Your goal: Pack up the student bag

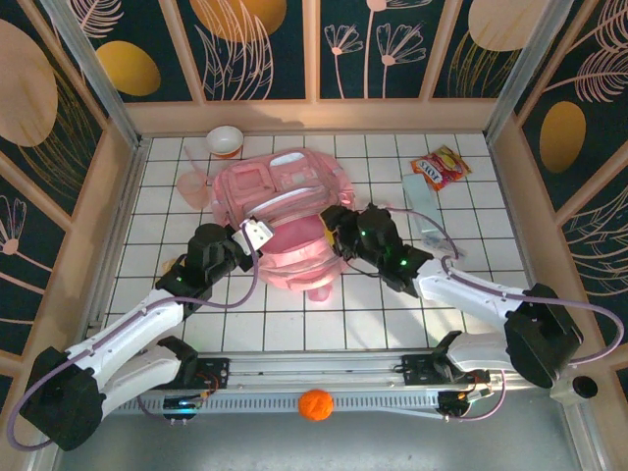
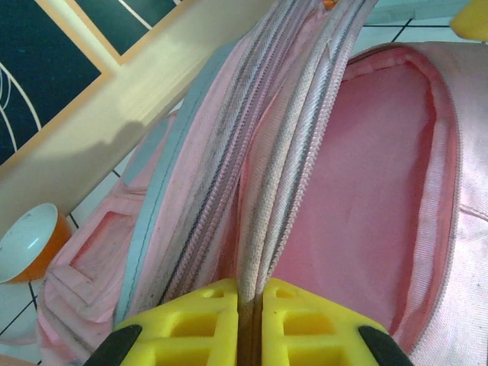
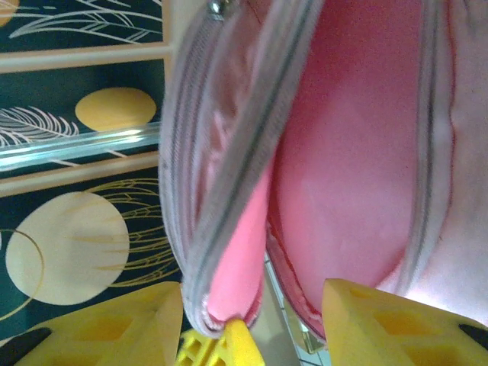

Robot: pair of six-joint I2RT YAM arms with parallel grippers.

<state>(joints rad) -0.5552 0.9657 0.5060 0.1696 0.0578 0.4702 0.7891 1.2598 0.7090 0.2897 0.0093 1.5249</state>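
The pink backpack (image 1: 285,196) lies in the middle of the white tiled worktop (image 1: 491,294), with its main pocket open on the near side between the two arms. The left tool (image 2: 249,324) is clenched on the backpack's zip edge; its yellow fingers (image 2: 202,324) press together with the pale zip tape pinched between them. The right tool (image 3: 252,297) is released, its fingers half open, and the rim of the pocket hangs in the gap between them. An orange-and-white bowl (image 1: 226,140) stands behind the backpack to the left. A pink cup (image 1: 193,184) sits just beside its left edge. A red snack packet (image 1: 442,167) lies apart to the right. An orange ball (image 1: 315,403) rests at the near edge between the arm bases.
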